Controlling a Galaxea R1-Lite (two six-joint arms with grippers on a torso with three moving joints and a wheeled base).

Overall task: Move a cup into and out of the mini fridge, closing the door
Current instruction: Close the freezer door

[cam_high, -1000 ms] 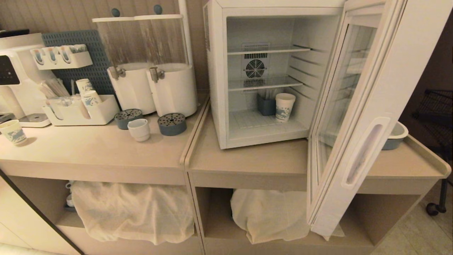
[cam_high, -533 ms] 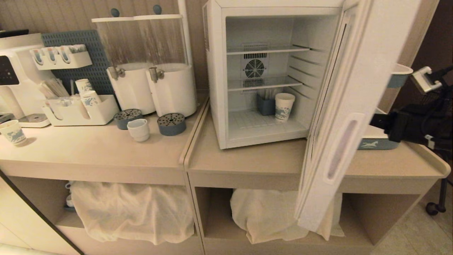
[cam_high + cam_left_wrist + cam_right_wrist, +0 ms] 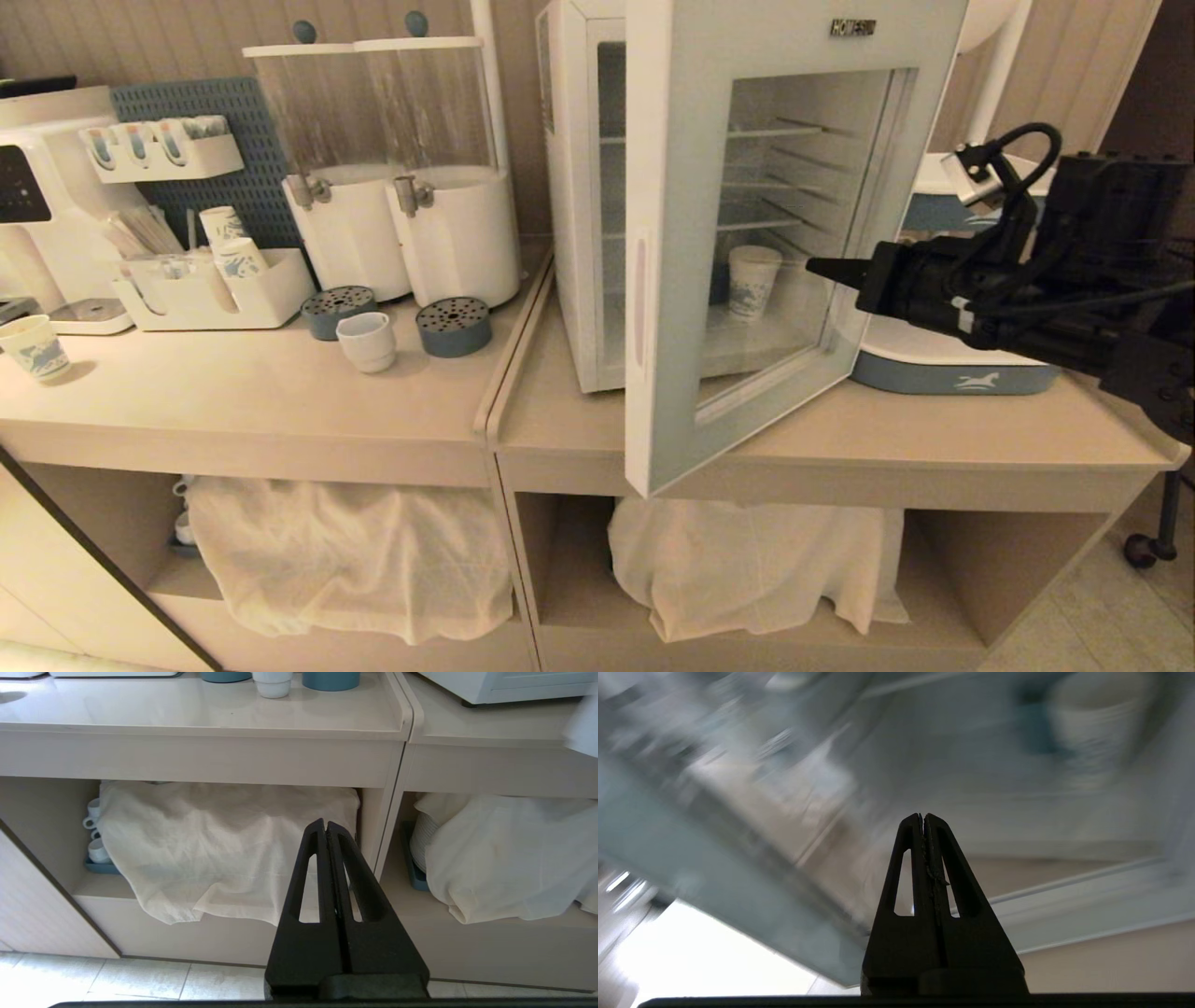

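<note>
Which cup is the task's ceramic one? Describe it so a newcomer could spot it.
Start at the two white drink dispensers on the left counter. In front of them, between two round blue perforated drip trays, stands the cup: squat, plain white ceramic, unlike the taller blue-patterned paper cups nearby.

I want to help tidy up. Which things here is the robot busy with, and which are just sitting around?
Busy with:
- mini fridge
- its door, half closed
- small white cup on the counter
- right gripper, shut, at the door
- paper cup in the fridge

Just sitting around:
- drink dispensers
- paper cup far left
- left gripper, parked low
</note>
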